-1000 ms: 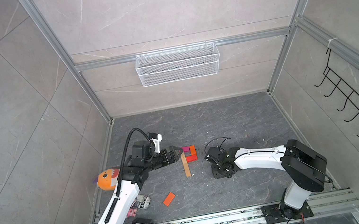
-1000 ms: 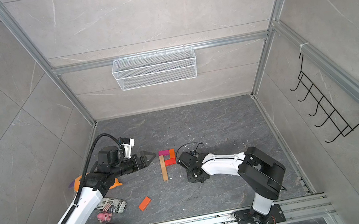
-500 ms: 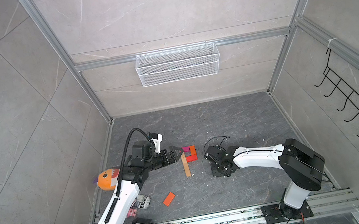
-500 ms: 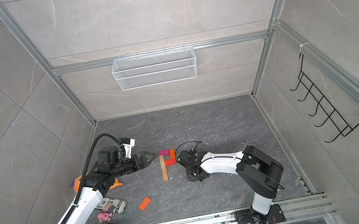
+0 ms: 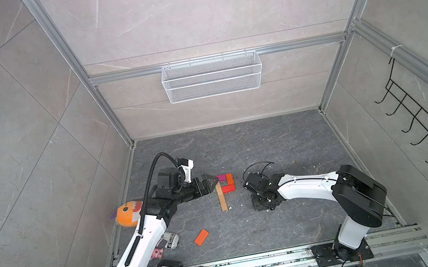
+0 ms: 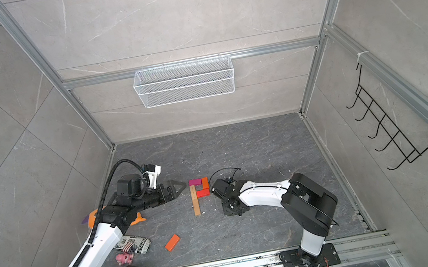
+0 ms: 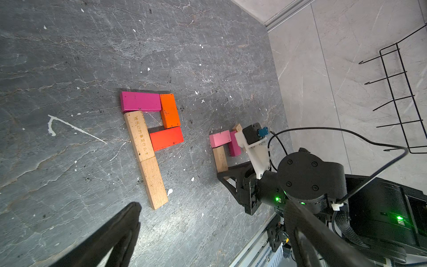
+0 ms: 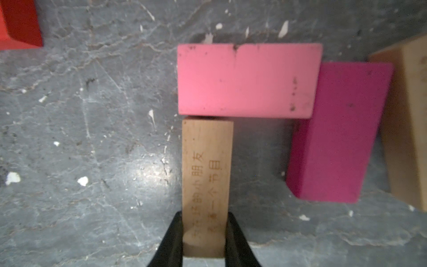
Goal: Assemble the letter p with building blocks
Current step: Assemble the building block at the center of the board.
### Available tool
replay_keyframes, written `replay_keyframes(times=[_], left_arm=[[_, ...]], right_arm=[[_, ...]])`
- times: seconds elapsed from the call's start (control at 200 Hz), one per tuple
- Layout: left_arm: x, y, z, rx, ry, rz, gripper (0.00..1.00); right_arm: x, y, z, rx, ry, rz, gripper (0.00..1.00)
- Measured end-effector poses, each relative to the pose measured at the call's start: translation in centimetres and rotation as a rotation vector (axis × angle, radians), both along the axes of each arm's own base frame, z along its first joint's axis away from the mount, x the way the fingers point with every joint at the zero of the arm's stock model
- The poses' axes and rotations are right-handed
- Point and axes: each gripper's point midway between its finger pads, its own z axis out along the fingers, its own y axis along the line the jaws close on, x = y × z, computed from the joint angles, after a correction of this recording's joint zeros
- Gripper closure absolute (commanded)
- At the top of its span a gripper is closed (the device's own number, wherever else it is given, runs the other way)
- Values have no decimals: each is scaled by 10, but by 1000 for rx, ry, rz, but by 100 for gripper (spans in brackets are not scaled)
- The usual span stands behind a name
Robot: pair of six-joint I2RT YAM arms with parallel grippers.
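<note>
Ten building blocks (image 7: 153, 182) in all: four tan blocks (image 7: 139, 135), two magenta blocks (image 7: 140, 101), two orange blocks (image 7: 169, 111), one red block (image 7: 166, 138), one light pink block (image 7: 220, 138). Five of these laid out as one letter p (image 6: 195, 200); four more grouped just beside it; one orange block (image 5: 201, 237) lying alone. Besides those: two robot arms (image 5: 305, 186), one wire basket (image 5: 212, 78), one hook rack (image 5: 425, 126), one plush fish (image 5: 129, 214), one small pink toy (image 6: 124, 258), one printed pouch (image 6: 132, 243).

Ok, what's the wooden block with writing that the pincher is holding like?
The plain tan wooden bar is flat and rectangular, with characters burned along its face. It seems to lie flat on the grey stone floor. The right gripper pinches one end; the other end meets the light pink block.
</note>
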Motion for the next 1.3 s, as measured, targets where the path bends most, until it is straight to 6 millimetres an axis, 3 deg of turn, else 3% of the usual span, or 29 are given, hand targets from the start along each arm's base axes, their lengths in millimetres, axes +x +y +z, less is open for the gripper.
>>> replay_keyframes(times=[0.958, 1.198, 1.302], left_arm=[[0, 0, 0, 0, 0, 0, 0], [0, 0, 0, 0, 0, 0, 0], [0, 0, 0, 0, 0, 0, 0]], right_arm=[[2, 0, 0, 0, 0, -2, 75], [2, 0, 0, 2, 2, -2, 68], [3, 0, -1, 1, 2, -1, 60]])
